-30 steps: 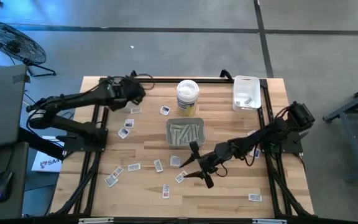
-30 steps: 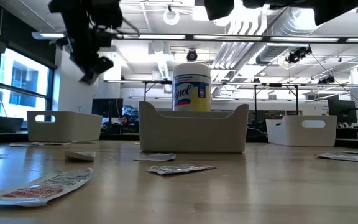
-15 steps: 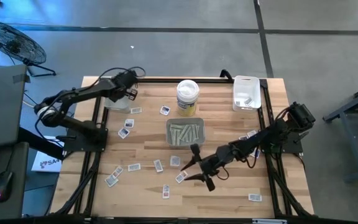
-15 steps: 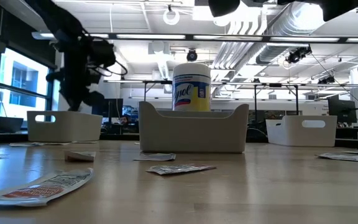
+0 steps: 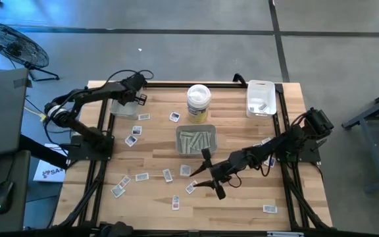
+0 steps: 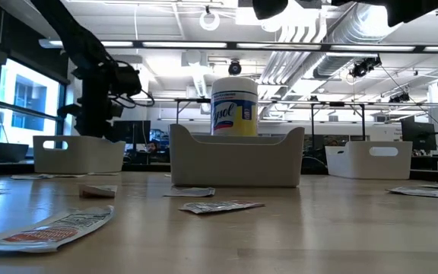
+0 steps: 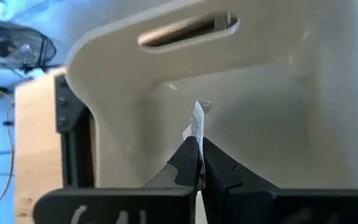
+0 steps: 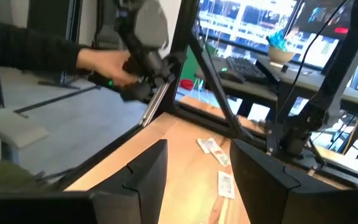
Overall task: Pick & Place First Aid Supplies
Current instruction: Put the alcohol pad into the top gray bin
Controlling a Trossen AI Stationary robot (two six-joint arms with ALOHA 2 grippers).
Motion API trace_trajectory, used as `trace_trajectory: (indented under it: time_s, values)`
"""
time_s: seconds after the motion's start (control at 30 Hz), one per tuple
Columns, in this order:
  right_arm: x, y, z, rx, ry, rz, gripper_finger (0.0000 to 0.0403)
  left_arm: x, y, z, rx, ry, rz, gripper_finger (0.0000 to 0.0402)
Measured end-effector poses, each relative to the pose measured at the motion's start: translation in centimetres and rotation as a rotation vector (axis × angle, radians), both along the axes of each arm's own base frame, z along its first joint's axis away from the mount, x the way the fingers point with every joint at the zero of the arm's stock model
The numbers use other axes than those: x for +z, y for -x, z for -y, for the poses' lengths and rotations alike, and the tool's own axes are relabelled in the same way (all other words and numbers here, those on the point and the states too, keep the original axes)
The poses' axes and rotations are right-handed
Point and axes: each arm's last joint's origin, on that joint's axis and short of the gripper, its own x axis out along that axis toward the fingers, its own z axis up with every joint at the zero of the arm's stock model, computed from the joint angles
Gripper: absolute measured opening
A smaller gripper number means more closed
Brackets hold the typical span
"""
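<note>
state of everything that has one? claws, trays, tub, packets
left claw: shut on a small white packet, held over the far-left white tray
right claw: open, empty, above loose packets at the table's front middle
grey centre tray: holds long pale strips
far-right white tray: holds some packets
white tub: upright, lid on
scattered packets: lying flat on the table
</note>
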Motion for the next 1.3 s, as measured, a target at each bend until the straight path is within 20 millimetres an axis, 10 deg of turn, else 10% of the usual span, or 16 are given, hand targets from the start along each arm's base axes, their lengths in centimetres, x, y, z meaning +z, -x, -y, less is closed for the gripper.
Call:
trace_trajectory:
  time_s: [0.4, 0.67, 1.07, 1.3]
  values:
    - [0.0, 0.0, 0.1, -0.030, -0.044, -0.013, 0.0194, -0.6, 0.3, -0.7, -0.007, 0.039, -0.010, 0.0079]
    - [0.0, -0.4, 1.2, -0.078, -0.071, -0.020, 0.0200, 3.9, 0.0, -0.6, -0.062, 0.033, -0.032, 0.0129]
    - [-0.8, -0.6, 2.5, -0.272, -0.020, -0.107, 0.0200, 9.1, -1.9, 4.9, -0.274, -0.146, 0.102, 0.0130]
    - [0.0, 3.4, 1.9, -0.502, 0.036, -0.496, 0.0199, 10.0, -4.5, 9.6, -0.452, -0.175, 0.176, 0.0131]
